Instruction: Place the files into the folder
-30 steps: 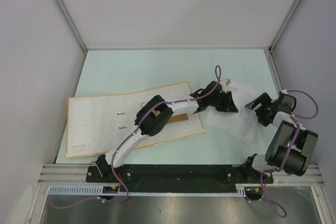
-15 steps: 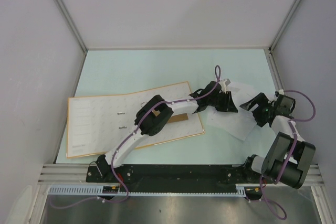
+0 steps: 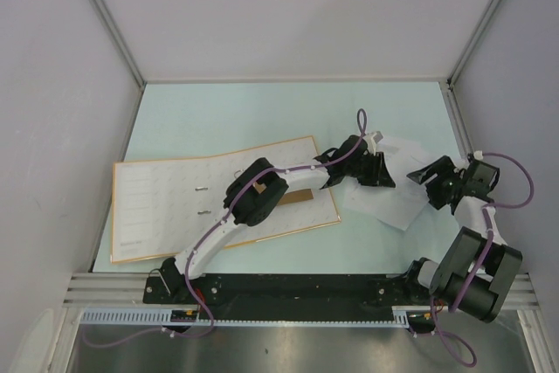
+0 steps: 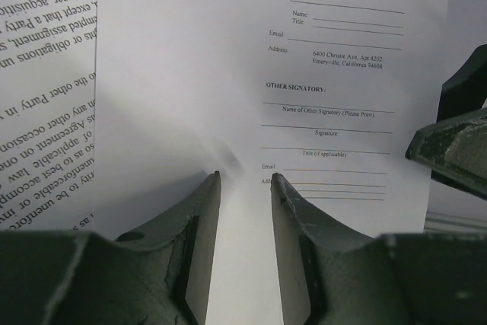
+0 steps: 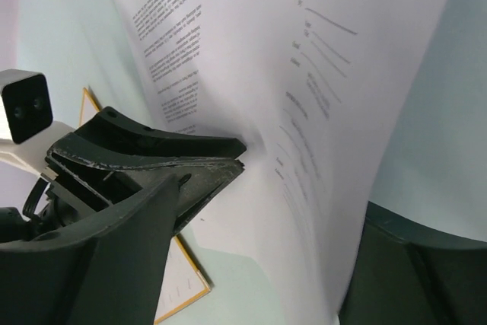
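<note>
The files (image 3: 384, 207) are white printed sheets lying right of the folder, also in the left wrist view (image 4: 228, 74) and the right wrist view (image 5: 251, 74). The orange-yellow folder (image 3: 157, 207) lies open at the left, whitish inside; its corner shows in the right wrist view (image 5: 183, 294). My left gripper (image 3: 384, 178) reaches past the folder; its jaws (image 4: 245, 179) stand a narrow gap apart with the sheet bunched between them. My right gripper (image 3: 425, 183) is open at the sheets' right edge, and the raised, bowed paper passes between its jaws (image 5: 270, 203).
Two small metal rivets (image 3: 202, 200) show on the folder's spine. Grey walls close in the pale table (image 3: 262, 120) on three sides. The left arm (image 3: 253, 198) lies across the folder's right half. The right gripper shows at the right edge of the left wrist view (image 4: 456, 142).
The right gripper moved left toward the sheets, then back right and slightly up. The sheets' lower right corner drew in a little. The left arm has not moved.
</note>
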`<act>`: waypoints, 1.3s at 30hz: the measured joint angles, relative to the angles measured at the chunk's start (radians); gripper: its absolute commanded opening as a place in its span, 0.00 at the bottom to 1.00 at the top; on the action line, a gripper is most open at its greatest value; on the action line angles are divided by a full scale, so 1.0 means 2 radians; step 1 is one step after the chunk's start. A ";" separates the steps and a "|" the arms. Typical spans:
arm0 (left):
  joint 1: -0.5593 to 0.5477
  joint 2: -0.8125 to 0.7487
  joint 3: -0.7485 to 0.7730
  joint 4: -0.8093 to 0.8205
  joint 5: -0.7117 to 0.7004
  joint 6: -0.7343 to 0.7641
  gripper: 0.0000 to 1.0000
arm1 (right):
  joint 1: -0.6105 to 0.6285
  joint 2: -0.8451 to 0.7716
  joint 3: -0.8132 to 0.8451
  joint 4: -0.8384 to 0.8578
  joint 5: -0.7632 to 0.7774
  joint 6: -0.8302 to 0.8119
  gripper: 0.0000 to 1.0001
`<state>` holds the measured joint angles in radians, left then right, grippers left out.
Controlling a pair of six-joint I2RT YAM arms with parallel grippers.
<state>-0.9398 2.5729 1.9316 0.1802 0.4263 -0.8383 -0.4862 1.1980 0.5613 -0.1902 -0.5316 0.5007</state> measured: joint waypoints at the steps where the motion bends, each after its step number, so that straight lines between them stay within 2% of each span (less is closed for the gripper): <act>1: 0.000 0.000 0.000 0.000 0.000 0.000 0.40 | -0.004 -0.001 -0.001 0.000 0.001 0.002 0.62; 3: 0.000 0.000 -0.001 0.001 0.000 0.000 0.40 | -0.007 -0.003 -0.006 0.001 0.006 0.004 0.51; 4: 0.000 0.000 -0.001 0.001 0.000 0.000 0.40 | -0.008 -0.004 -0.009 0.001 0.009 0.006 0.39; 6: 0.000 -0.001 -0.001 -0.001 0.000 0.001 0.42 | -0.008 -0.005 -0.015 0.002 0.016 0.006 0.27; 7: 0.000 -0.001 -0.001 -0.002 0.000 0.001 0.45 | -0.006 -0.005 -0.018 0.003 0.021 0.007 0.18; 9: 0.000 -0.002 0.003 -0.008 0.003 0.008 0.51 | -0.003 -0.005 -0.020 0.003 0.030 0.004 0.09; 10: 0.000 -0.002 0.007 -0.016 0.004 0.013 0.58 | 0.000 -0.006 -0.020 0.005 0.035 0.002 0.02; 11: 0.000 -0.003 0.013 -0.026 0.007 0.019 0.61 | 0.003 -0.008 -0.020 0.006 0.042 0.000 0.00; 13: -0.001 -0.007 0.022 -0.048 0.010 0.035 0.70 | 0.013 -0.018 -0.019 0.006 0.056 -0.005 0.00; 16: -0.002 -0.031 0.023 -0.104 0.005 0.069 0.78 | 0.041 -0.033 -0.007 -0.001 0.081 -0.016 0.00; 20: 0.000 -0.093 0.001 -0.183 -0.021 0.123 0.87 | 0.103 -0.050 0.053 -0.026 0.123 -0.039 0.00; 24: 0.006 -0.221 -0.054 -0.250 -0.054 0.167 0.87 | 0.170 -0.078 0.118 -0.047 0.161 -0.064 0.00; 29: 0.041 -0.453 -0.176 -0.286 -0.125 0.199 0.85 | 0.266 -0.105 0.183 -0.067 0.192 -0.094 0.00; 32: 0.068 -0.577 -0.245 -0.310 -0.178 0.211 0.86 | 0.331 -0.101 0.204 -0.069 0.177 -0.098 0.00; 34: 0.087 -0.620 -0.274 -0.327 -0.200 0.216 0.86 | 0.367 -0.089 0.210 -0.066 0.137 -0.093 0.00; 38: 0.099 -0.660 -0.348 -0.365 -0.221 0.250 0.85 | 0.413 -0.055 0.211 -0.060 0.046 -0.071 0.00; 39: 0.100 -0.661 -0.360 -0.377 -0.226 0.258 0.81 | 0.418 -0.048 0.211 -0.060 0.028 -0.067 0.00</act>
<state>-0.7406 1.2507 1.2106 -0.5732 -0.0257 -0.3214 0.3500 1.1011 0.9836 -0.3092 -0.4751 0.3672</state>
